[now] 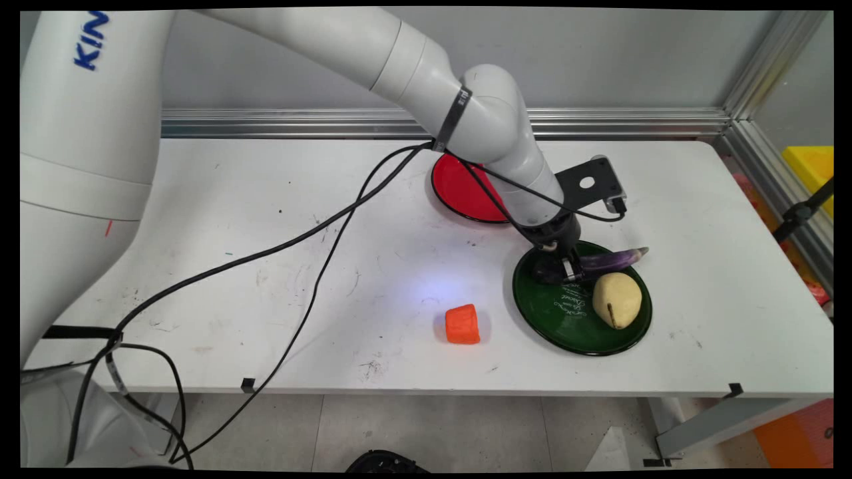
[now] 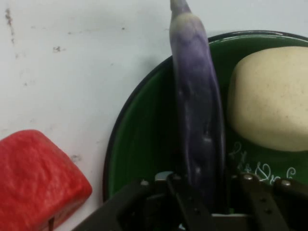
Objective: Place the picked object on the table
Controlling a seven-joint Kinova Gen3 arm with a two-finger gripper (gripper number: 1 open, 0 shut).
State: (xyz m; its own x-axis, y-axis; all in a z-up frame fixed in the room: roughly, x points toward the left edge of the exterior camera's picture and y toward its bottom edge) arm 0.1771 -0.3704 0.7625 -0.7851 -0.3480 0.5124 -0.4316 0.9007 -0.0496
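My gripper [image 1: 568, 269] is down over the far left part of a dark green plate [image 1: 556, 319]. Its fingers are shut on the thick end of a long purple eggplant [image 1: 616, 259], which lies across the plate's far side with its tip past the rim. In the hand view the eggplant [image 2: 197, 120] runs straight up from between the fingers of the gripper [image 2: 207, 195], over the green plate [image 2: 139, 144]. A pale yellow potato-like lump [image 1: 617, 299] lies on the same plate beside the eggplant, and shows in the hand view as a cream lump [image 2: 269, 96] on the right.
A red plate [image 1: 459, 189] lies behind the gripper, partly hidden by the arm. An orange block [image 1: 462, 324] sits on the table left of the green plate. A red rounded thing [image 2: 38, 178] shows at the hand view's lower left. Black cables trail across the table's left half.
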